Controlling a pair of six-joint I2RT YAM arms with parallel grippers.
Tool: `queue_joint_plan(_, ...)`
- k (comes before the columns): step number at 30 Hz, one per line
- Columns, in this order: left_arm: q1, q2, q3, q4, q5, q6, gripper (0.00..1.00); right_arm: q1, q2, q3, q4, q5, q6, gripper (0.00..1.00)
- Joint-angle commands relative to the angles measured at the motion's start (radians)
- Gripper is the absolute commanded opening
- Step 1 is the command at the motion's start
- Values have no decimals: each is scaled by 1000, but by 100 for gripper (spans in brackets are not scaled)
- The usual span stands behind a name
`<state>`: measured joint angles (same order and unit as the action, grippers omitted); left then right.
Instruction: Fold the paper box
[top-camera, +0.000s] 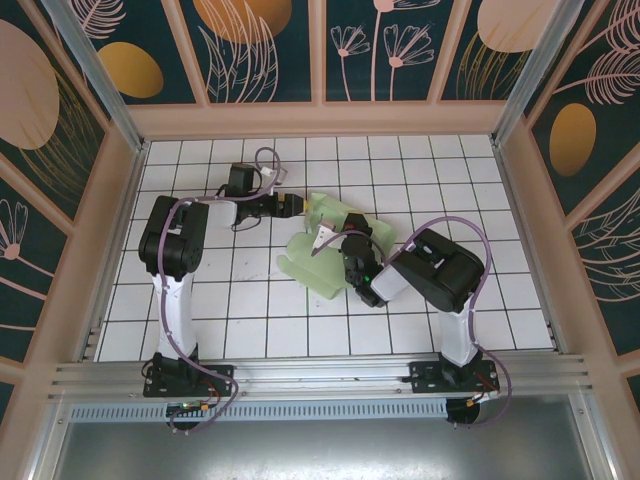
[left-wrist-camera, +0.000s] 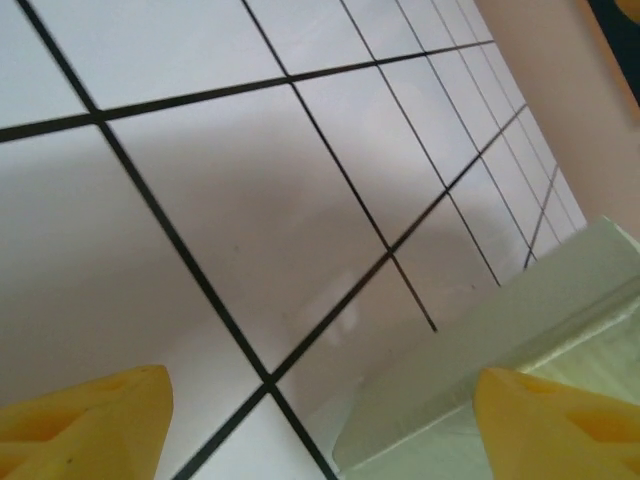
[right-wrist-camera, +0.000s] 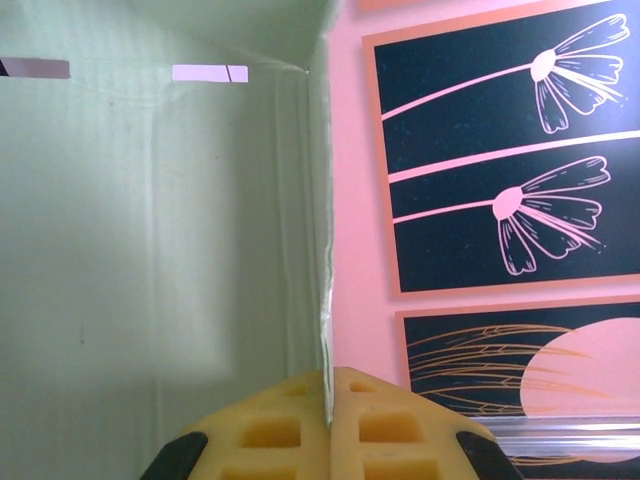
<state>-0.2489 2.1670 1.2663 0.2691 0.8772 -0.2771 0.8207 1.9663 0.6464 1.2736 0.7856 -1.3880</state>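
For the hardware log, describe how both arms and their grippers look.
The left arm and right arm match: white tubular links, bulky black joint housings, black bases, purple cables looping along each. The left gripper and right gripper have yellow fingers; the right's show square recesses.

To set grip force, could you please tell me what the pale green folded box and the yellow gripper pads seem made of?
The pale green folded box looks like thin matte card: creases, fine ribbing. The yellow gripper pads look like moulded rubber or plastic, matte, with recessed squares.
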Motion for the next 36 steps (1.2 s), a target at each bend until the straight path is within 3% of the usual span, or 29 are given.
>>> queue_joint_plan(1,-17,-41,-13,40,120,62,73,1,-22,15,-21,-16,62,0)
queue_joint_plan(6,-22,-58,-32,30,154,114,69,-4,-27,15,-46,-15,89,0)
queue_joint_plan(17,-24,-92,-81,17,163,185,72,-11,-49,20,-115,-34,137,0)
queue_joint_plan(24,-46,-75,-44,-67,137,245,63,-11,-57,36,-132,-40,141,0)
queue_joint_plan(25,-48,-75,-45,-70,133,249,56,-11,-62,42,-148,-44,151,0)
queue_joint_plan(28,-50,-71,-50,-73,129,252,48,-11,-79,56,-192,-55,177,0)
queue_joint_plan(36,-54,-68,-50,-98,117,271,49,-11,-125,97,-336,-88,264,0)
